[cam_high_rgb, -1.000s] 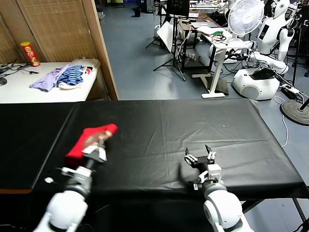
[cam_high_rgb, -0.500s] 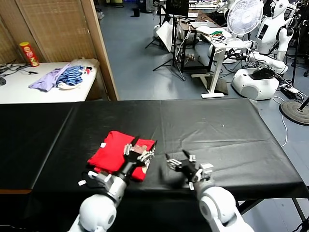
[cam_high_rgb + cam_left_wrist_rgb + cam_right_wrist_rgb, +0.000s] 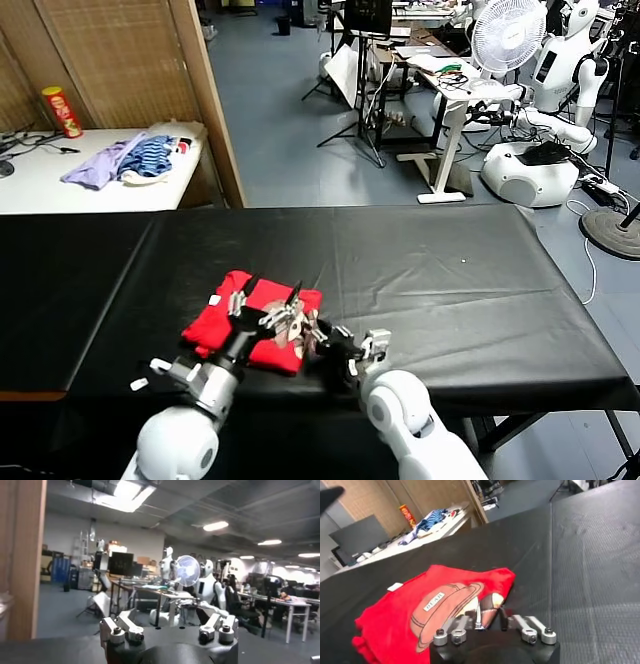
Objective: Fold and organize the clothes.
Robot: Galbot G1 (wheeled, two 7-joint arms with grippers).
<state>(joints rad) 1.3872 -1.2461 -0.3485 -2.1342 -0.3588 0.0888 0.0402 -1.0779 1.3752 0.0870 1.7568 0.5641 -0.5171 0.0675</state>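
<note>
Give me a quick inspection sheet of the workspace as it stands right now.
Surface: black-covered table, wrinkled.
Job's things: red T-shirt, folded, print up, near front edge.
Clutter: lilac and blue-striped garments and a can on the white side table.
Grippers: left gripper open above the shirt; right gripper closing on the shirt's right edge.
Cables: some on the floor, far right.
Surroundings: fan, white robots, desks, wooden partition.

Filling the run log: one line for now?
shirt: folded on table | left gripper: open above shirt | right gripper: closing on shirt's right edge
</note>
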